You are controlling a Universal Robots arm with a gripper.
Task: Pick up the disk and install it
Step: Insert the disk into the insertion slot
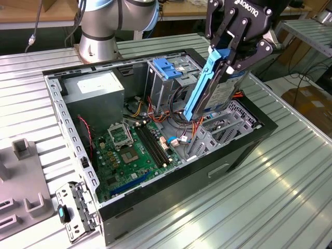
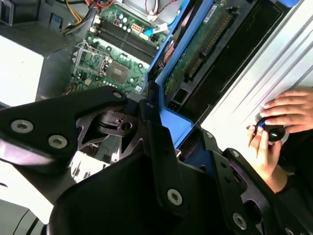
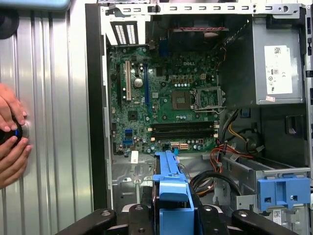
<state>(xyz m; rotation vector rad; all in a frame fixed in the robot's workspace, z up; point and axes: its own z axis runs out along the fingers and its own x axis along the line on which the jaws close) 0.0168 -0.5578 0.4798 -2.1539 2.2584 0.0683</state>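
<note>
One gripper [image 1: 234, 58] clenched on the upper end of the one disk [image 1: 206, 85], held steeply tilted over the one open computer case [image 1: 155, 207], lower end near the drive cage [image 1: 160, 91]. Inside the case: one motherboard [image 1: 129, 150], one grey power supply [image 1: 96, 88] with a white printed label, one blue latch [image 1: 167, 67] atop the cage. A person's two hands [image 3: 10, 137] rest on the ribbed table [image 1: 290, 187] beside the case.

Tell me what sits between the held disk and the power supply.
In the exterior view, the grey drive cage with its blue latch and coloured cables lie between disk and power supply.
</note>
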